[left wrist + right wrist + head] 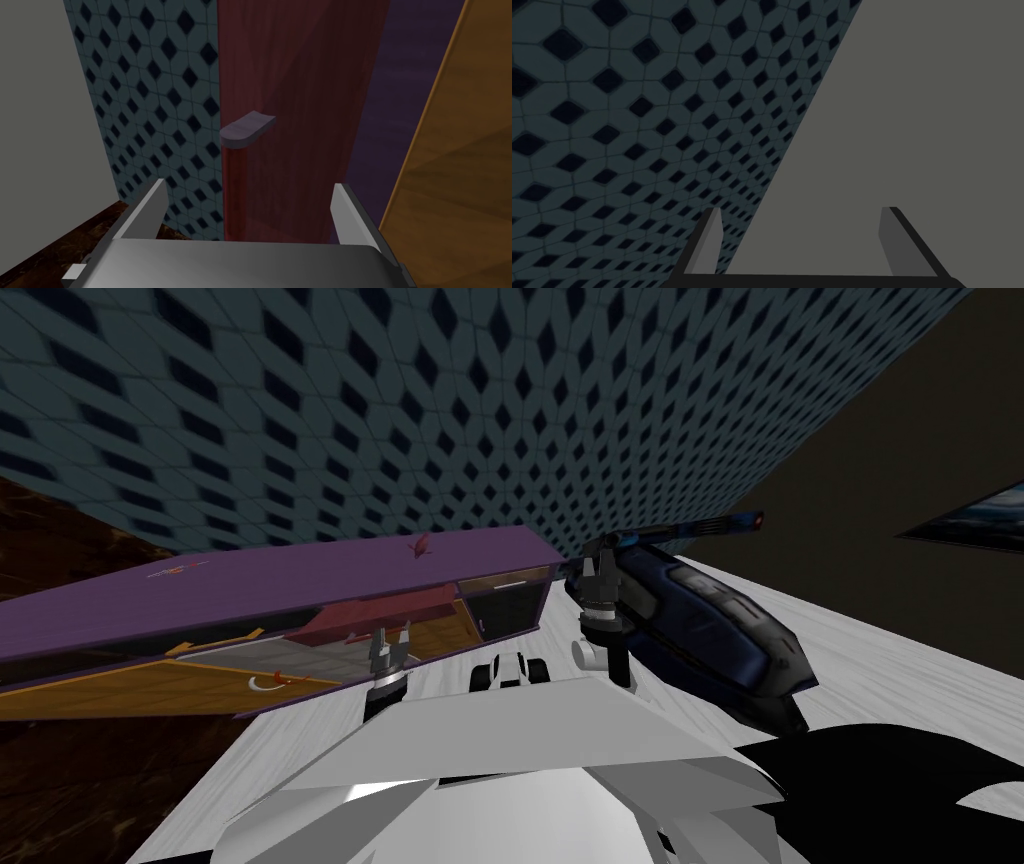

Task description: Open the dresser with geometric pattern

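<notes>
Purple dresser [250, 588] low against the patterned wall [500, 388], doors swung out, end compartment dark inside, left gripper [247, 212] fingers spread (nothing held) just short of the red door [295, 100] edge and handle [247, 129], right gripper [799, 235] likewise spread.

reaches forward with left end effector [250, 185], fingers spread wide; holds right end effector [802, 210] raised, fingers likewise apart.
</notes>
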